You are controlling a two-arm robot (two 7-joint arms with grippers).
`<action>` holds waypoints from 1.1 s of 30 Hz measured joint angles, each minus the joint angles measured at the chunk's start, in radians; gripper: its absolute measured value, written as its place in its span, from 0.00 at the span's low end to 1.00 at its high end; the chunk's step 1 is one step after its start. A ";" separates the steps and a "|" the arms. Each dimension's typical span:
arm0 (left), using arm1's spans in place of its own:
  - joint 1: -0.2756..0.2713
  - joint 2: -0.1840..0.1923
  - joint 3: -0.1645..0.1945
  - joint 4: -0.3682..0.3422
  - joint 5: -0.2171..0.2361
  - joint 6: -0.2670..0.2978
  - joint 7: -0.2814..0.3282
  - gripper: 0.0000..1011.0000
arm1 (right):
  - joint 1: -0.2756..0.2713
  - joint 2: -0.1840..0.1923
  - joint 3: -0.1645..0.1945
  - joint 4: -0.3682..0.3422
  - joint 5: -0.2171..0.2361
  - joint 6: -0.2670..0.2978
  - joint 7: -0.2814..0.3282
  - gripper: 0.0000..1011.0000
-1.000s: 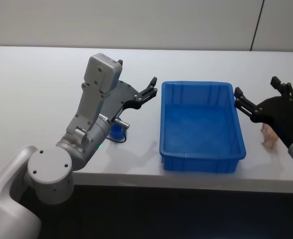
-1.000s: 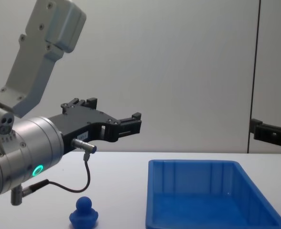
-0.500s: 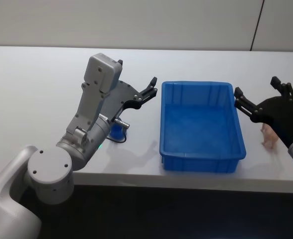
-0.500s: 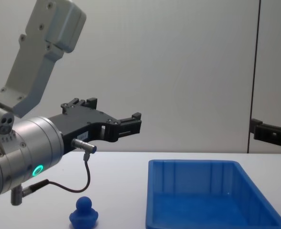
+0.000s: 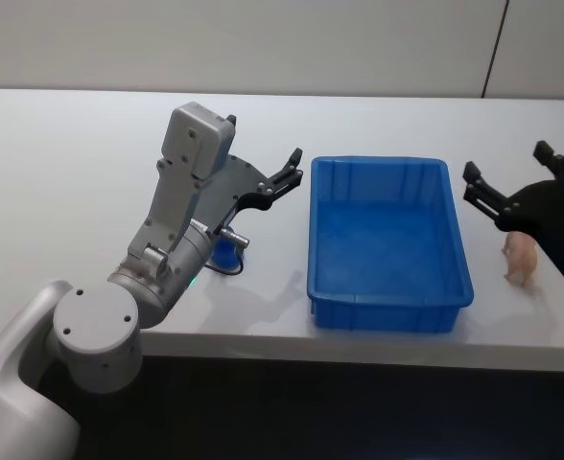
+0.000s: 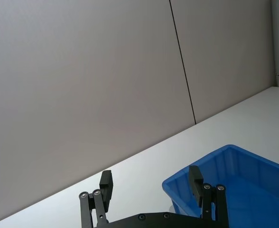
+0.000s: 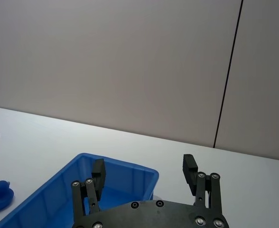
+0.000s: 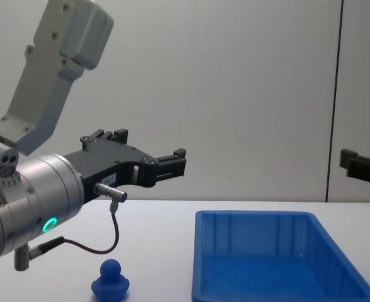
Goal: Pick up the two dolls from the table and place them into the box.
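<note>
Right of the box (image 5: 387, 314), near its right wall toward the near end but apart from it, the pale doll (image 5: 520, 257) rested on the white counter (image 5: 71, 144). Its long axis appeared to run roughly parallel to that wall, though this could not be told with certainty. The right tool (image 5: 505, 165) hung above the counter on the same side of the box, level in pose, its fingers spread wide and holding nothing. It pointed away from the robot, past the box's far right corner. The pale doll therefore lay behind the fingertips, roughly under the tool's palm, on the side nearer the robot. Judged from this, the coming grasp would call for the right arm to draw back, tip its tool downward and descend. Left of the box, roughly level with its middle, the blue doll (image 8: 111, 281) stood upright on the counter beneath the left forearm. The left tool (image 5: 293, 168) was raised well above the blue doll, also wide open and empty, and aimed toward the box's far left corner. Each arm was thus the nearer one to the doll on its own side of the box, whose blue floor showed bare.
</note>
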State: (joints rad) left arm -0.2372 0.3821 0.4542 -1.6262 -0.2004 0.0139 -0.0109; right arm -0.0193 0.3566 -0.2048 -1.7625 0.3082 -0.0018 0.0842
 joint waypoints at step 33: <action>0.000 0.000 0.000 0.000 0.000 0.000 0.000 0.99 | 0.001 0.076 0.099 0.128 0.028 0.094 -0.119 0.99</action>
State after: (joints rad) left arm -0.2372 0.3821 0.4542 -1.6262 -0.2004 0.0139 -0.0109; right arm -0.0188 0.4326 -0.1057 -1.6345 0.3359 0.0918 -0.0350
